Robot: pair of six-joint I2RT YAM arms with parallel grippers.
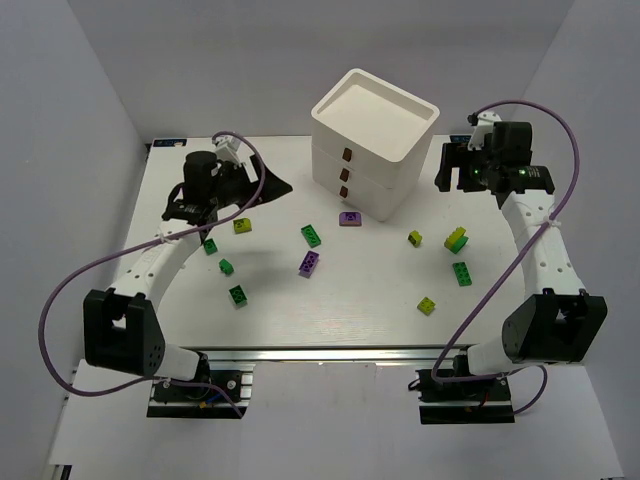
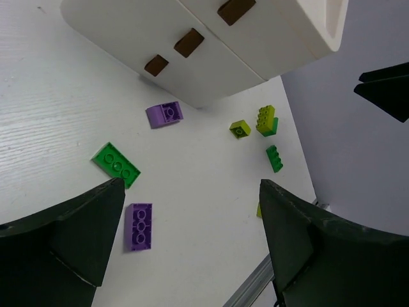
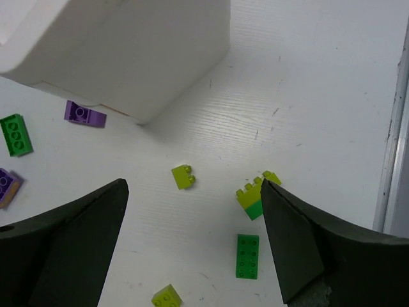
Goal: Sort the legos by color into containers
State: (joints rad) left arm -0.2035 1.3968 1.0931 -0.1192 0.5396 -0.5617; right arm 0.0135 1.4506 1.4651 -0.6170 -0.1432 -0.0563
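I have the containers [image 1: 375, 140] stacked three high at the back middle of the table [image 1: 330, 320]. The legos [image 1: 309, 263] all lie on the table in front of that stack: one just beside its base, the rest spread out to its front left and front right.

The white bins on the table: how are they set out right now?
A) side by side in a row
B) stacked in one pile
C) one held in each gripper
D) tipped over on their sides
B: the white bins sit one on top of another in a single stack, their brown marks lined up down one wall.
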